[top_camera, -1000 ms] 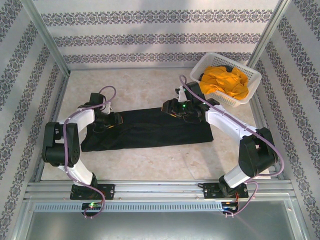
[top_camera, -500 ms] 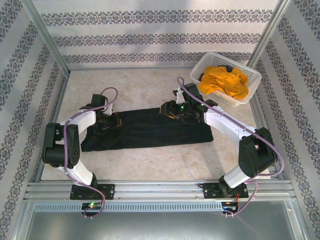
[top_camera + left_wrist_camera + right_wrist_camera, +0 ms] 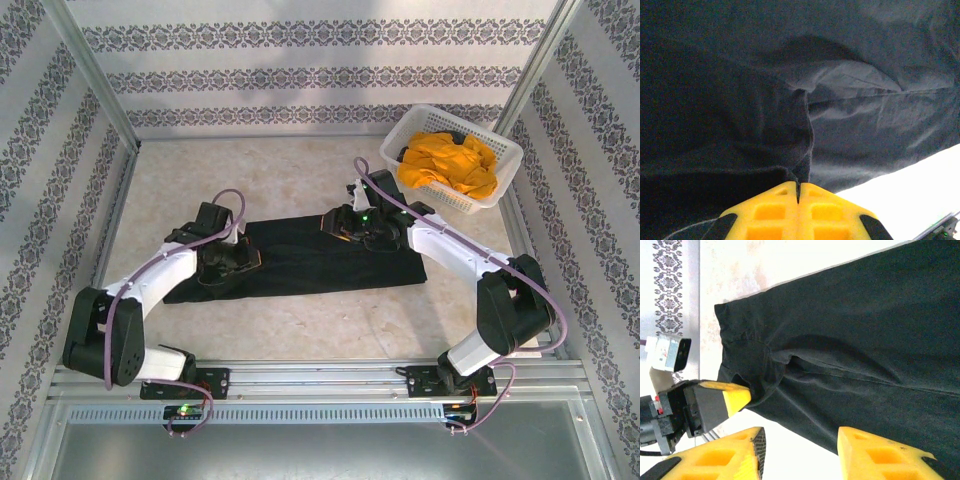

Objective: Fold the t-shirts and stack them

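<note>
Now, the left gripper [image 3: 236, 262] pinches the black t-shirt [image 3: 320, 262], and the right gripper [image 3: 342, 224] is spread.
The black t-shirt lies flat across the middle of the table [image 3: 290, 170], a fold caught between the left fingers [image 3: 775, 210], which are pressed together toward the left edge. The right gripper hangs over the shirt's far hem. The orange-yellow t-shirt [image 3: 452, 165] lies bunched in the white basket [image 3: 497, 188] at the far right corner.

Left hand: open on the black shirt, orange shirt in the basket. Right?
Not quite. The left hand is shut, pinching a fold of the black shirt; the left wrist view shows it. The orange shirt is in the basket, as you said.
</note>
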Available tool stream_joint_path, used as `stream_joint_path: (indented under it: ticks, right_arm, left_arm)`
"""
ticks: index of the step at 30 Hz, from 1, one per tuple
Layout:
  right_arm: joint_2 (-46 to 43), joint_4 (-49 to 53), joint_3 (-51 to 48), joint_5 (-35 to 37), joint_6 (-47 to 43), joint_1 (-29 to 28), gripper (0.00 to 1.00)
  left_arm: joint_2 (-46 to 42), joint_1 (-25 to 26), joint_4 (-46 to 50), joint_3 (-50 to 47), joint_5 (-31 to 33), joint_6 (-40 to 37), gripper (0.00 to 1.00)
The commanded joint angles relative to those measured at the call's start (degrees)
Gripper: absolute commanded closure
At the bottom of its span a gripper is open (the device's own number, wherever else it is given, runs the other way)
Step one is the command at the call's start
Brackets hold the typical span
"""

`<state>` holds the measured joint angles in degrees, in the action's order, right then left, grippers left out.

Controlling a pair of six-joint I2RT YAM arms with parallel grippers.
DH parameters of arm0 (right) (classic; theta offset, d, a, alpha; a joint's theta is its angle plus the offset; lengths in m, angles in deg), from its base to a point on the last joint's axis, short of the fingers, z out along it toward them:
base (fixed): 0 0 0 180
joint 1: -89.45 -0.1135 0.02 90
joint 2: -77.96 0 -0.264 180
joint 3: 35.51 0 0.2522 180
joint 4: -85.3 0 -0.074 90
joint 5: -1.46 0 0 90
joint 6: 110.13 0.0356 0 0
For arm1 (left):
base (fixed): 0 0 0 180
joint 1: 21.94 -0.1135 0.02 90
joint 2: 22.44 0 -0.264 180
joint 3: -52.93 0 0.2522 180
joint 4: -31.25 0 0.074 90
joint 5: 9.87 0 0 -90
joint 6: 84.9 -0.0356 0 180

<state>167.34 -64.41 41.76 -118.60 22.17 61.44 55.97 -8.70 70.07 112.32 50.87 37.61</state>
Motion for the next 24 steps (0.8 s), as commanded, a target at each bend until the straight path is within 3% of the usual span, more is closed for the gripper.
stream_joint_path:
  ticks: [1, 9, 13, 15, 17, 21, 24]
  right_arm:
    - [-1.28, -0.92, -0.99, 0.27, 1.16, -0.38, 0.56]
    - [-2.56, -1.27, -3.85, 0.53, 1.86, -0.35, 0.57]
    - [-3.05, -1.96, -5.04, 0.53, 2.35, -0.29, 0.57]
    - [-3.16, -2.16, -5.4, 0.49, 2.52, -0.29, 0.58]
    - [-3.36, -2.34, -5.75, 0.53, 2.76, -0.29, 0.58]
    - [-3.69, -2.85, -6.84, 1.14, 3.33, -0.29, 0.58]
    - [-3.85, -3.94, -8.01, 1.45, 4.42, -0.3, 0.59]
  left_arm:
    - [-1.17, 1.69, 1.71, -1.36, 1.31, 6.34, 1.0]
    - [-0.91, 7.0, -5.78, -5.39, 1.69, 17.42, 0.98]
    - [-0.67, 8.02, -11.33, -8.79, -0.13, 24.48, 0.64]
    - [-1.8, 8.27, -10.48, -8.66, -0.35, 25.41, 0.59]
    - [-4.91, 8.3, -3.47, -6.1, 3.03, 23.95, 0.58]
    - [-13.16, 7.94, 11.98, 0.7, 16.94, 20.63, 0.63]
    - [-13.22, 5.35, 12.4, 1.99, 19.24, 18.85, 0.69]
